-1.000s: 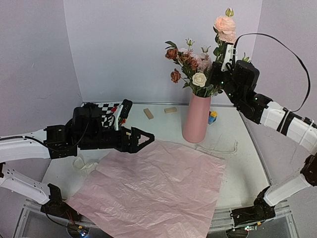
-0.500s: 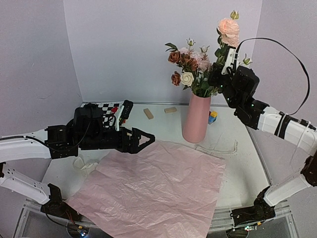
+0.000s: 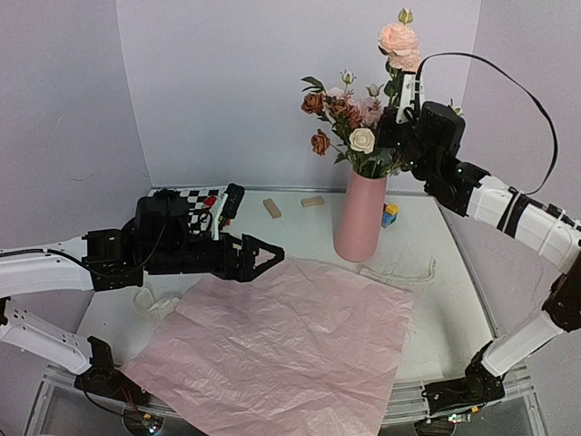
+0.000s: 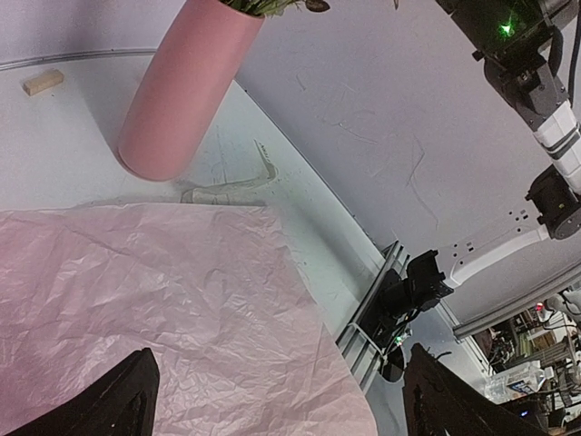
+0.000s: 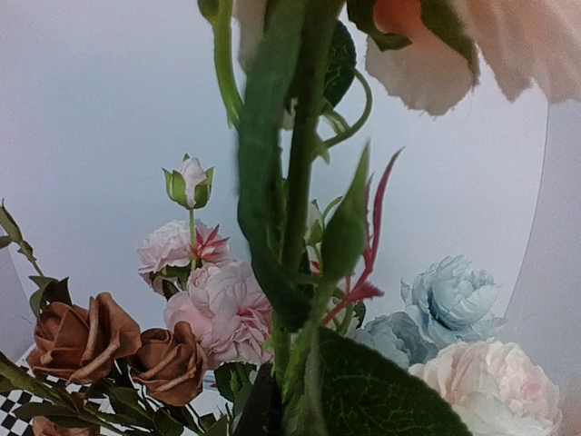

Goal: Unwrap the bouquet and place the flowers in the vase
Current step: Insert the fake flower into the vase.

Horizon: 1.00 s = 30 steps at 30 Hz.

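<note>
The right pincer (image 3: pixel 402 96) is raised high at the far right of the table (image 3: pixel 445 309), just above and to the right of the vase's mouth. It is closed on the green stem of a pink flower (image 3: pixel 399 38), whose bloom stands above the fingers. The stem runs down from the grip into the leaves of the bunch. Whether its lower end is inside the mouth cannot be told.

The vase (image 3: pixel 359 218) stands upright on the far side of the table, just beyond the far corner of the pink paper sheet (image 3: pixel 290 350). The other flowers (image 3: pixel 348 113) stand in it: rusty brown, cream and pale pink heads. The right wrist view also shows a light blue bloom (image 5: pixel 454 295) close behind the held stem.

The left pincer (image 3: pixel 272 257) hangs low over the far left edge of the paper sheet. Its jaws are spread wide with nothing between them. It points toward the vase but is well apart from it. In its own camera the two dark fingertips (image 4: pixel 123 409) sit at the bottom corners, with crinkled paper between them and the vase's foot beyond. A strip of ribbon (image 4: pixel 231 188) lies on the table just beside that foot.
</note>
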Each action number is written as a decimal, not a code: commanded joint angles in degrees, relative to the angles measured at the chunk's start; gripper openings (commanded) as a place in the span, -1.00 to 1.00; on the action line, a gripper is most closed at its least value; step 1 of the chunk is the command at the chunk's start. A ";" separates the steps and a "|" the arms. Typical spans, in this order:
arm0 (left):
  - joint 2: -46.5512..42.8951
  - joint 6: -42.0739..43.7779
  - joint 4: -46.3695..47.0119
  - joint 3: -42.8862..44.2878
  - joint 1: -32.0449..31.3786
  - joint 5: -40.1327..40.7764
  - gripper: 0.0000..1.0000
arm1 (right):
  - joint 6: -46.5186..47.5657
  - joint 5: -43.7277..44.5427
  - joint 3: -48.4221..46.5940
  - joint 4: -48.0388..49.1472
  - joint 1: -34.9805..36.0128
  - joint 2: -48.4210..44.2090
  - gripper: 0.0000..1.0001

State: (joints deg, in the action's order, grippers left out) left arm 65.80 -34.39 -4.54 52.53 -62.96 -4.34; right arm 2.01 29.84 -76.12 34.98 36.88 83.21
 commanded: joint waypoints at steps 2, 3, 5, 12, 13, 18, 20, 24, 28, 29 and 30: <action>-0.64 0.02 -0.12 2.47 -0.15 -0.09 0.89 | 4.91 1.00 -5.74 -0.49 -0.42 1.85 -0.97; -0.77 -0.02 -0.12 2.37 -0.15 -0.05 0.89 | 5.12 0.95 -5.89 -0.34 -0.46 2.19 -0.98; -1.13 -0.13 -0.13 2.17 -0.15 0.16 0.89 | 5.03 0.68 -5.41 -0.26 -0.45 2.63 -0.98; -1.40 -0.24 -0.18 2.00 -0.15 0.22 0.89 | 0.79 1.44 2.11 0.09 -0.50 1.57 -0.99; -1.41 -0.24 -0.21 1.94 -0.15 0.21 0.89 | -0.05 1.46 3.25 0.09 -0.51 1.03 -0.99; -1.09 -0.19 -0.21 2.18 -0.15 0.07 0.89 | -1.57 1.18 3.46 -1.98 -0.58 -0.85 -0.99; -0.66 -0.15 -0.23 2.46 -0.15 -0.10 0.89 | -1.57 1.12 -0.17 -4.08 -0.58 -1.14 -0.99; -0.05 -0.28 -0.27 2.72 -0.19 -0.32 0.89 | -2.53 -0.07 -7.16 -8.72 -0.58 -1.47 -0.99; 0.32 -0.66 -0.19 2.65 -0.15 -0.60 0.89 | -4.54 -0.75 -13.61 -13.76 -0.62 -0.74 -0.98; 0.37 -0.75 -0.23 2.65 -0.15 -0.66 0.89 | -4.99 -1.07 -15.49 -15.65 -0.67 -0.44 -0.98; 0.37 -0.82 -0.22 2.60 -0.15 -0.73 0.89 | -5.56 -1.40 -16.43 -16.54 -0.67 -0.23 -0.98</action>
State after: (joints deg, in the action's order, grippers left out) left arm 65.80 -34.58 -4.54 52.53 -62.96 -4.38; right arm -0.67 29.02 -85.38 22.71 36.56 82.70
